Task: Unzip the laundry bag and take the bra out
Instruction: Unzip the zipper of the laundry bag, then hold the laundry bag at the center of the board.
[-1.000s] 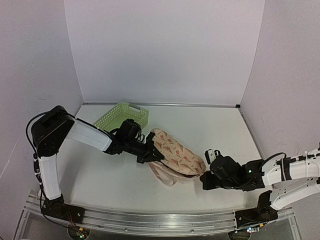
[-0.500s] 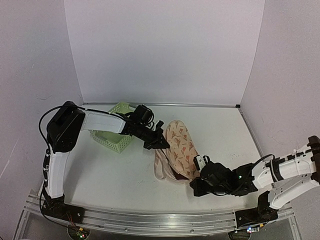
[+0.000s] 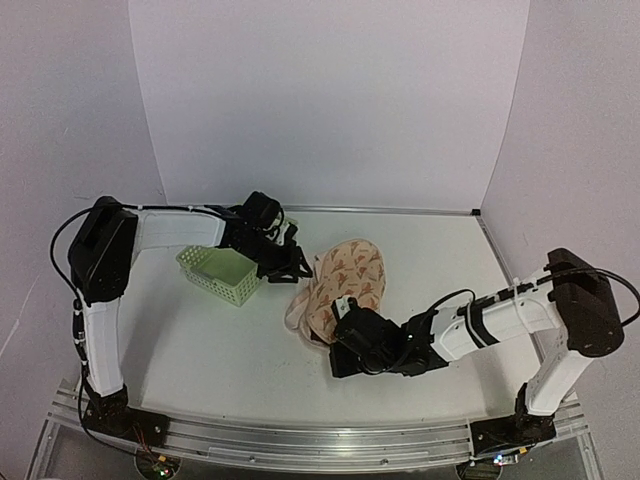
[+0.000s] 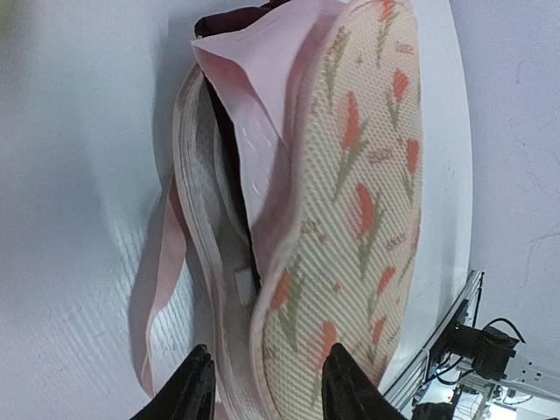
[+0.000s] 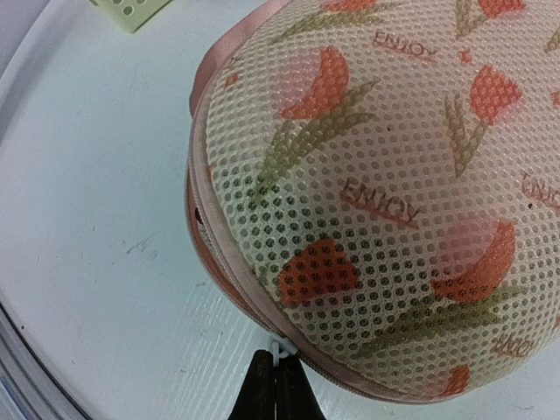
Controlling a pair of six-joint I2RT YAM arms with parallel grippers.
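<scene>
The laundry bag (image 3: 345, 280), a cream mesh pouch with orange tulip print, lies mid-table with its zip partly undone. In the left wrist view the bag (image 4: 359, 175) gapes along its pink trim, and a dark maroon strip of the bra (image 4: 229, 149) shows inside. My left gripper (image 3: 297, 271) is at the bag's far-left end; its jaws (image 4: 267, 385) stand open just clear of the bag's rim. My right gripper (image 3: 337, 342) is at the bag's near end, shut (image 5: 276, 378) on the small white zipper pull (image 5: 282, 351).
A light-green lattice basket (image 3: 220, 272) stands just left of the left gripper, under that arm. White walls close the table at the back and sides. The metal rail with the arm bases runs along the near edge.
The right gripper has drawn the zipper pull leftward round the bag's near end. The bag has swung and bunched up. The left gripper has pulled back toward the basket and opened its jaws.
</scene>
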